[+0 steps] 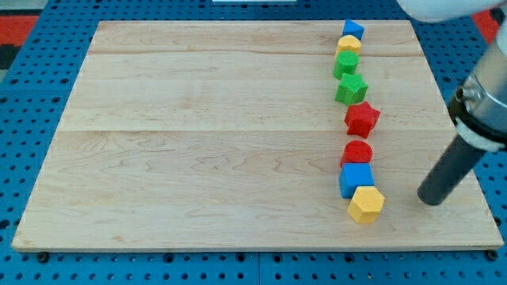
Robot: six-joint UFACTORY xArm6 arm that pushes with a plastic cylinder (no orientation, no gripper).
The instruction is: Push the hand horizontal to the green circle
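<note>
Nearest the frame's bottom, the yellow hexagon block (366, 204) ends a column rising nearly straight up. High in that column sits the green circle (345, 64), round, showing no long axis. My tip (429, 199), a bare rod without claw, rests right of the yellow hexagon, apart.

Column of coloured blocks on wooden board (198, 142), my tip (428, 199) right of yellow block (366, 205)

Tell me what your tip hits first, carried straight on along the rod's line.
The wooden board: my tip points down-left at its surface, right of the lower yellow block. Along that line in the view no block lies ahead, though depth is unclear.
</note>
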